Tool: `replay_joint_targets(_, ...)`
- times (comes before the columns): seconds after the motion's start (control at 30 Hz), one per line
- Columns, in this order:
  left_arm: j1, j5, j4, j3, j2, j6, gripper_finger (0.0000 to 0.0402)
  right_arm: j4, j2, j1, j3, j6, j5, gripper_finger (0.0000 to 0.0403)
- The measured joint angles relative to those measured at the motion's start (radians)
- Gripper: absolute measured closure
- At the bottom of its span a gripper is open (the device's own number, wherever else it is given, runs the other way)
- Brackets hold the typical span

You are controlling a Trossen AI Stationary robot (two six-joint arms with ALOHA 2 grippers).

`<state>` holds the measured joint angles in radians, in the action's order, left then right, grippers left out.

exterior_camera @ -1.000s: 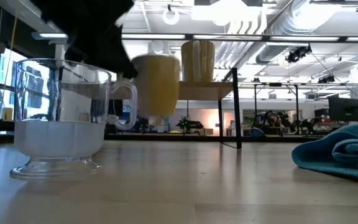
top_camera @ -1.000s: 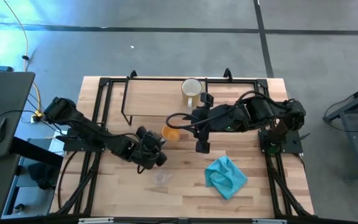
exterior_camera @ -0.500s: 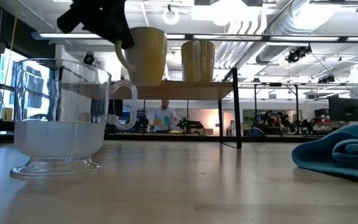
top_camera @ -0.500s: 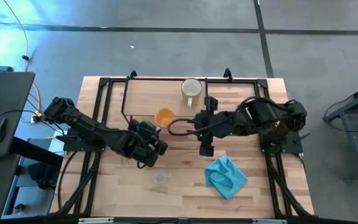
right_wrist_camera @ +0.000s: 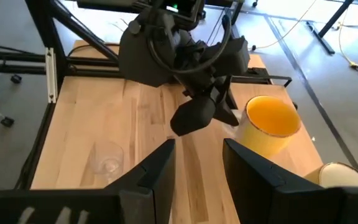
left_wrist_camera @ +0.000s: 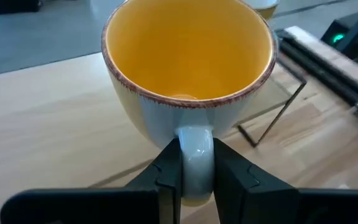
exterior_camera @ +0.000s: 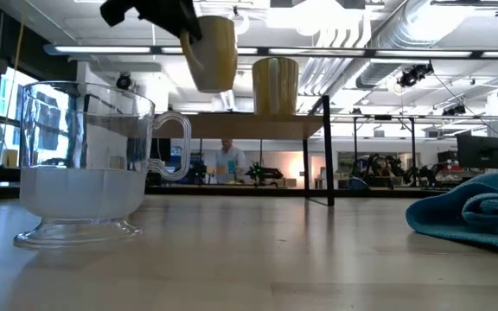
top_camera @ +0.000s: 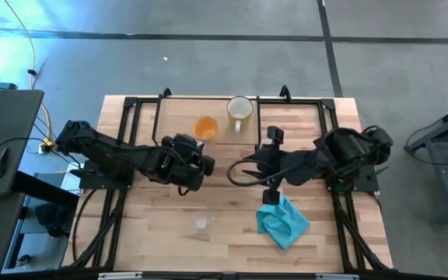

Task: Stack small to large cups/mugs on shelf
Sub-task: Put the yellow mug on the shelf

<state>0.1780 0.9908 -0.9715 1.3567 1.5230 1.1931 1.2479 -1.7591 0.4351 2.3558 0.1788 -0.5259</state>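
An orange mug hangs in the air near the shelf, with my left gripper shut on its handle. In the low view the orange mug is tilted and higher than the shelf's board. A cream-white mug stands by its base on the shelf. Near the table's front edge, a clear glass cup stands on its foot. My right gripper is open over the table's middle right, with nothing between its fingers. My left gripper pinches the orange mug's handle between its two fingers, one on either side of the loop. The fingers slant downward from the table's near left side. The mug is lifted clear, mouth up and tipped.
A teal cloth lies crumpled near the front right, just beneath my right gripper. The shelf's thin black legs stand on the tabletop. Bare wood lies between the glass cup and the shelf.
My left gripper has risen and gone toward the table's far edge with the orange mug, rolling as it went. The mug is now higher than the shelf's board and more tipped. My right gripper has drawn back toward the table's right and near edges, staying open.
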Motion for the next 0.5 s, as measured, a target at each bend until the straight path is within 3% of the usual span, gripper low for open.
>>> replay_joint_targets(0.27, -0.089, -0.065, -0.073, 0.022, 0.0, -0.018, 0.0356, 0.002, 0.007, 0.005, 0.0, 0.054, -0.079, 0.0277)
replay_joint_targets(0.5, -0.142, -0.059, 0.048, 0.022, 0.0, 0.024, 0.0356, 0.021, 0.018, 0.034, 0.0, 0.03, -0.12, 0.0277)
